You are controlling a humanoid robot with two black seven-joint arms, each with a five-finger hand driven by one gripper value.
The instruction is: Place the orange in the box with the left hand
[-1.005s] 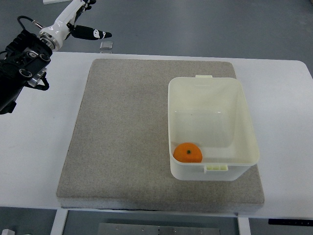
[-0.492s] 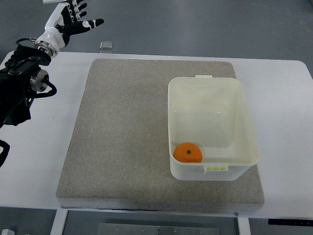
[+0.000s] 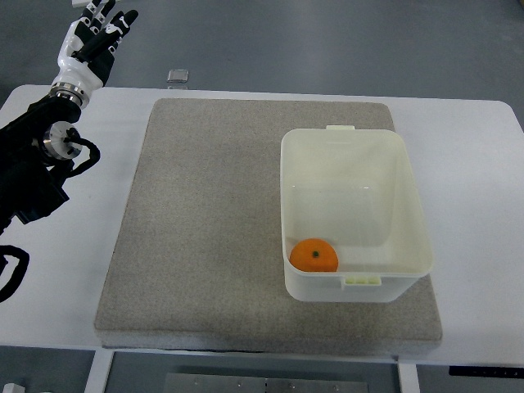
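The orange (image 3: 313,256) lies inside the cream plastic box (image 3: 409,205), in its near left corner. The box stands on the right half of the grey mat (image 3: 205,221). My left hand (image 3: 94,37) is far off at the top left, beyond the table's back edge, with its fingers spread and nothing in them. Its black forearm (image 3: 37,160) runs down the left edge over the white table. The right arm does not show.
A white table (image 3: 475,164) carries the mat. A small grey square object (image 3: 178,75) lies on the floor just behind the table's back edge. Grey floor fills the top of the view.
My left hand has swung left and drawn back toward the top left corner, turning so its fingers point up. The orange and the box have not moved.
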